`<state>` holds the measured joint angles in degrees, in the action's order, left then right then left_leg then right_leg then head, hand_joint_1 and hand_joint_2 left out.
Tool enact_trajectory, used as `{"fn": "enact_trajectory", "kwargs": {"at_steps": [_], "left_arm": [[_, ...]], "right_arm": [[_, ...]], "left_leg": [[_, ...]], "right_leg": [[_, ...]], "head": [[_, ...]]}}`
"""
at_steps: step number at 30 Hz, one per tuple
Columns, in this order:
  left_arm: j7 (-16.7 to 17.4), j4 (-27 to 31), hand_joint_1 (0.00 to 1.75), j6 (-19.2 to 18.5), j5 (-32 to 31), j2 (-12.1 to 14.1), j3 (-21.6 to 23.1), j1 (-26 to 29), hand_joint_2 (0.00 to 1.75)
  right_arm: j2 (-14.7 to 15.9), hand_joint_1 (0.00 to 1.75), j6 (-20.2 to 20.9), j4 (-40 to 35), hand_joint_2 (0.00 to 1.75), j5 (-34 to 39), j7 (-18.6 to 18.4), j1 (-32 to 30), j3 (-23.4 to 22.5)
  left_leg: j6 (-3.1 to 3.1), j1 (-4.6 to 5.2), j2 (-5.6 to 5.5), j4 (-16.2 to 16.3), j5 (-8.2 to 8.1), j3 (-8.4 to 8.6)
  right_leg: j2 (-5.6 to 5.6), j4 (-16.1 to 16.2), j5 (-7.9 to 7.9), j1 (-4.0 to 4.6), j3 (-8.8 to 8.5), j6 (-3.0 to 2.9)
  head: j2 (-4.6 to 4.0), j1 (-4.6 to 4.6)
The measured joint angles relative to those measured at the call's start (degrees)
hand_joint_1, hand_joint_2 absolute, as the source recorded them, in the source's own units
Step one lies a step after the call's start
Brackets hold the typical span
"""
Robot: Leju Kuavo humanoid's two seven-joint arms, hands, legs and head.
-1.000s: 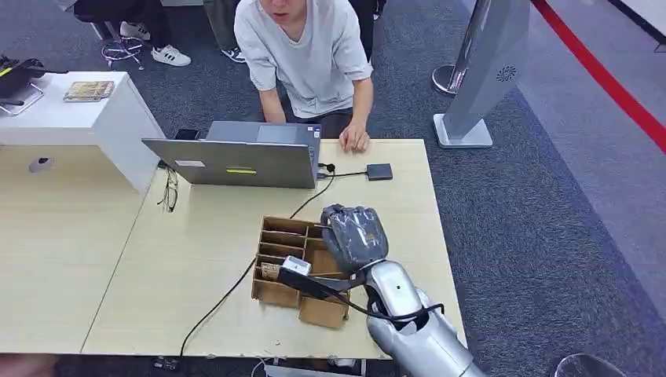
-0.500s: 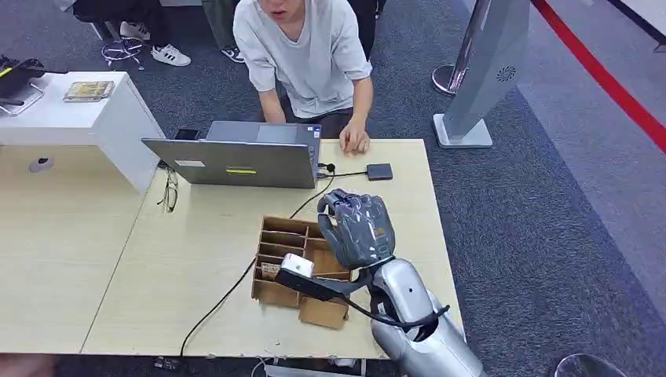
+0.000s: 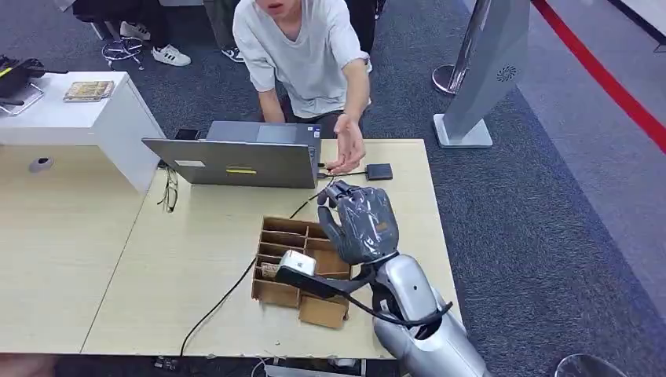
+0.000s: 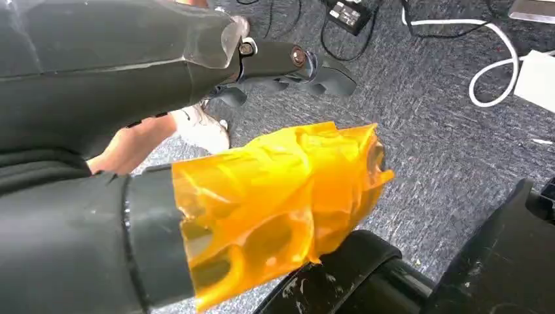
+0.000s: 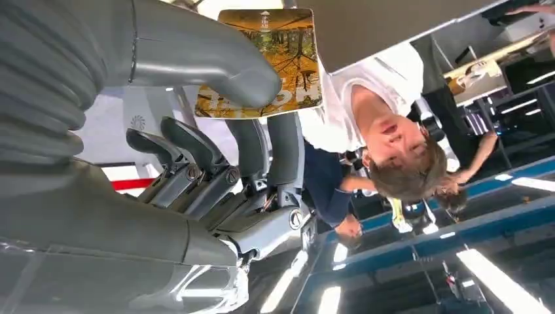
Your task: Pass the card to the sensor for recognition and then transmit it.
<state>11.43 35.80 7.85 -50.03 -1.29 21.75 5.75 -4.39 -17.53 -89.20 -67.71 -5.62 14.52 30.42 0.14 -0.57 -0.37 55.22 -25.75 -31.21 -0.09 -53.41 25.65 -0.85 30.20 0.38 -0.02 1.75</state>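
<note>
Right arm (image 3: 416, 314) comes in at the table's (image 3: 196, 259) near right corner, silver, with a black cable looped along it. A white-topped wrist camera unit (image 3: 294, 263) sticks out to its left, above the cardboard divider box (image 3: 294, 267).

Right hand (image 3: 360, 224) raised above the table, back of the hand to the head camera, just right of the box's far right corner. In the right wrist view the right hand (image 5: 216, 131) pinches the card (image 5: 271, 62): thick grey thumb pressed on the printed face, darker fingers (image 5: 281, 150) behind it. Card shows an autumn-tree picture in yellow and brown. It is held off the table, clear of the box.

Cardboard divider box sits near the table's near edge, right of centre, several slots across. A black cable (image 3: 228, 294) runs from the near edge past the box toward the laptop.

Open grey laptop (image 3: 236, 161) stands at the far edge, back of the lid facing the robot. Spectacles (image 3: 170, 196) lie just left of it. Small dark square device (image 3: 379, 171), probably the sensor, lies near the far right corner, cabled to the laptop.

Person in a light T-shirt (image 3: 306, 55) leans over the far edge; one hand (image 3: 347, 149) hovers open between the laptop and the dark device.

Left hand (image 4: 216, 72) hangs over grey carpet (image 4: 445, 118), thumb wrapped in amber film (image 4: 275, 196). Fingers loosely curved, nothing held.
</note>
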Motion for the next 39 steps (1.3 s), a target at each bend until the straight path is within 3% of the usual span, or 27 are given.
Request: {"fn": "enact_trajectory", "kwargs": {"at_steps": [18, 19, 20, 25, 26, 39], "left_arm": [[-0.6, 0.0, 0.0, -0.6, -0.6, -0.1, 0.0, -1.3, 0.0], [-0.6, 0.0, 0.0, -0.6, -0.6, -0.1, 0.0, -1.3, 0.0], [-0.6, 0.0, 0.0, -0.6, -0.6, -0.1, 0.0, -1.3, 0.0], [-0.6, 0.0, 0.0, -0.5, -0.6, -0.1, 0.0, -1.3, 0.0], [-0.6, 0.0, 0.0, -0.5, -0.6, -0.1, 0.0, -1.3, 0.0], [-0.6, 0.0, 0.0, -0.4, -0.6, -0.1, 0.0, -1.3, 0.0]], "right_arm": [[0.0, 1.75, 3.7, 3.5, 1.75, -0.1, -2.0, 5.9, 0.1], [0.0, 0.45, 3.7, 3.7, 1.75, -0.1, -2.0, 6.0, 0.1], [0.0, 0.0, 3.7, 3.9, 1.75, -0.2, -2.1, 6.0, 0.1], [0.0, 0.0, 4.2, 4.9, 1.75, -0.5, -2.9, 6.2, 0.1], [0.0, 0.0, 4.2, 5.0, 0.0, -0.6, -3.2, 6.2, 0.1], [0.0, 0.0, 4.5, 5.7, 0.0, -1.5, -3.8, 6.4, 1.0]], "left_leg": [[-0.04, 0.0, -0.01, 0.0, 0.04, -0.01], [-0.04, 0.0, -0.01, 0.0, 0.04, -0.01], [-0.04, 0.0, -0.01, 0.0, 0.04, -0.01], [-0.04, 0.0, -0.01, 0.0, 0.04, -0.01], [-0.04, 0.0, -0.01, 0.0, 0.04, 0.0], [-0.04, 0.0, 0.0, 0.0, 0.04, 0.0]], "right_leg": [[-0.01, 0.0, -0.03, 0.0, -0.01, 0.0], [-0.01, 0.0, -0.03, 0.0, -0.01, 0.0], [-0.01, 0.0, -0.03, 0.0, -0.01, 0.0], [-0.01, 0.0, -0.03, 0.0, -0.01, 0.0], [-0.01, 0.0, -0.03, 0.0, -0.01, 0.0], [-0.01, 0.0, -0.03, 0.0, 0.0, 0.0]], "head": [[0.0, 0.0], [0.0, 0.0], [0.0, 0.0], [0.0, 0.0], [0.0, 0.0], [0.0, 0.0]]}}
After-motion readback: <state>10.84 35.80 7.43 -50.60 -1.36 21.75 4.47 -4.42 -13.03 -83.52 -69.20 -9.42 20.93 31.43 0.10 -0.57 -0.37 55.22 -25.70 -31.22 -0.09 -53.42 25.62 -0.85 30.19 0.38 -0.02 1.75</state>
